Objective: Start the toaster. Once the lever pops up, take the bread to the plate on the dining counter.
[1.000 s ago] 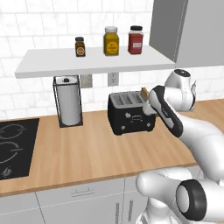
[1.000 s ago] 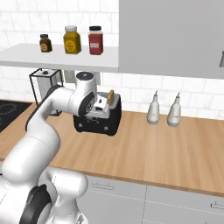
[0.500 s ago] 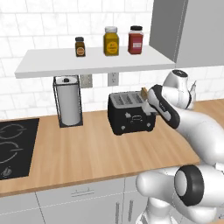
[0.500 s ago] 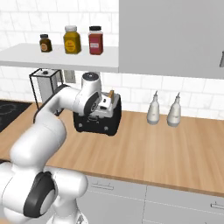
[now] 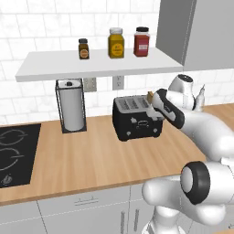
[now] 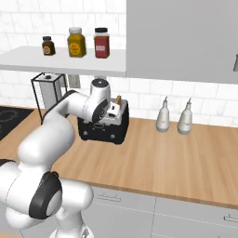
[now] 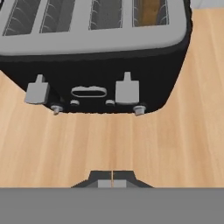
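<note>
The toaster [image 7: 100,48] is sitting on the tabletop [image 7: 109,140], its long axis running along the wall, front facing the tool [image 7: 112,180]. The bread [image 7: 150,9] is standing in its right end slot. The tool's fingertips are pressed together, gripping nothing.

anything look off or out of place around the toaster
Nothing stands out. The toaster sits square on the wood counter, the bread sits in its end slot, and the gripper is shut in front.
</note>
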Controlling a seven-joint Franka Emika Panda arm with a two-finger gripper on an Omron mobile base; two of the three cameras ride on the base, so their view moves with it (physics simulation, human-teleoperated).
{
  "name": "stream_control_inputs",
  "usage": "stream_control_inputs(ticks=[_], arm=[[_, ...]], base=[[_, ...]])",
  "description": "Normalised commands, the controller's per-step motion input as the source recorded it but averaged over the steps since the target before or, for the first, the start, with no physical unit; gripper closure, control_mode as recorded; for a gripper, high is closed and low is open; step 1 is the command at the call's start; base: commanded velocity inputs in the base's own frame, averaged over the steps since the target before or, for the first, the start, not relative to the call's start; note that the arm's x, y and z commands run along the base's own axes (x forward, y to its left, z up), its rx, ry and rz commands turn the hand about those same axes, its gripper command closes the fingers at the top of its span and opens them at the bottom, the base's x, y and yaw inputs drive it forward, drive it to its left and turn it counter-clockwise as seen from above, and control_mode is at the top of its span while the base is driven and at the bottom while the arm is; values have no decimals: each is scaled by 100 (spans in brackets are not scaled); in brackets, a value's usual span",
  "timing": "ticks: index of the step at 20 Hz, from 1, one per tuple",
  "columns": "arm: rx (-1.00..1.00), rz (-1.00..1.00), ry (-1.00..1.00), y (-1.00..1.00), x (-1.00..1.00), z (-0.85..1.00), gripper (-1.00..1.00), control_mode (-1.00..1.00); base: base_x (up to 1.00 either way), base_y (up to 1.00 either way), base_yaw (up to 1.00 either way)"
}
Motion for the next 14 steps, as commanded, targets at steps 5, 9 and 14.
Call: stream_control_inputs(ticks=[5,9,14], arm=[[3,0,0,0,36,-11,100,-100],[1,0,0,0,15,-25,100,-100],[0,0,3,-4,21,-20,100,-100]], base=[[0,0,0],[0,0,0],[0,0,0]])
